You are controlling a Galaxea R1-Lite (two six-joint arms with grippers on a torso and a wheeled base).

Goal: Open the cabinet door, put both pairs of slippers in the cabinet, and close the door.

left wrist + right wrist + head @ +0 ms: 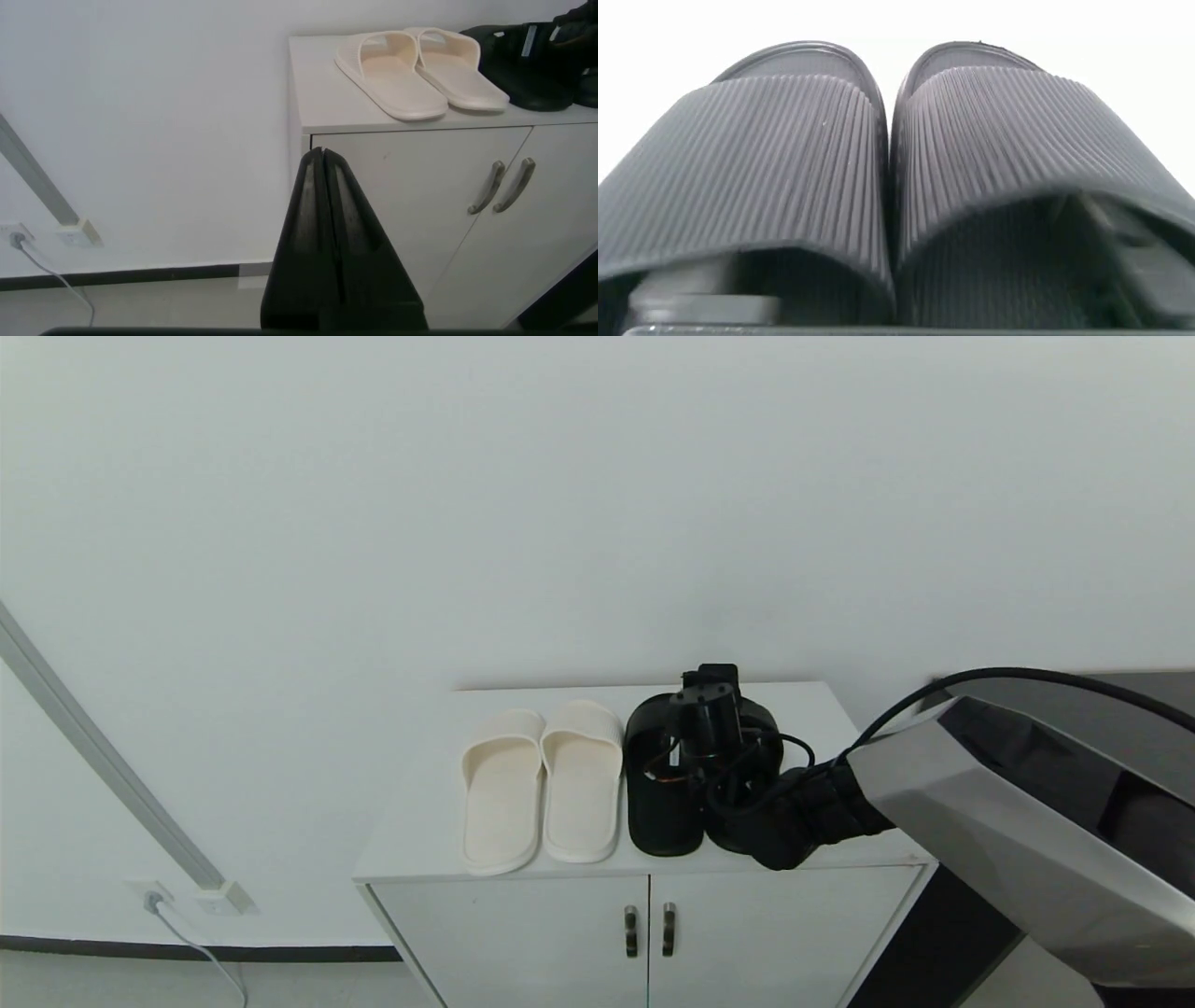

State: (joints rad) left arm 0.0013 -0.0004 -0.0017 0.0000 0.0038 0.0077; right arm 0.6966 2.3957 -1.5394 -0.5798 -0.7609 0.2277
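A black pair of slippers [661, 803] lies side by side on the white cabinet top [411, 821], right of a cream pair [541, 789]. My right gripper [702, 737] sits low over the black pair. In the right wrist view it [906, 299] stands open, one finger [691, 301] under each ribbed strap [757, 159], the inner walls between them. My left gripper [322, 163] hangs shut and empty to the left of the cabinet, below its top. The two cabinet doors [523, 943] are closed, their handles [650, 930] side by side at the middle.
The cabinet stands against a white wall [597, 504]. A slanted cable duct [93, 747] ends at a wall socket [149, 894] with a cord, low on the left. Bare floor [140, 303] lies left of the cabinet. A dark surface [1120, 691] is at the right.
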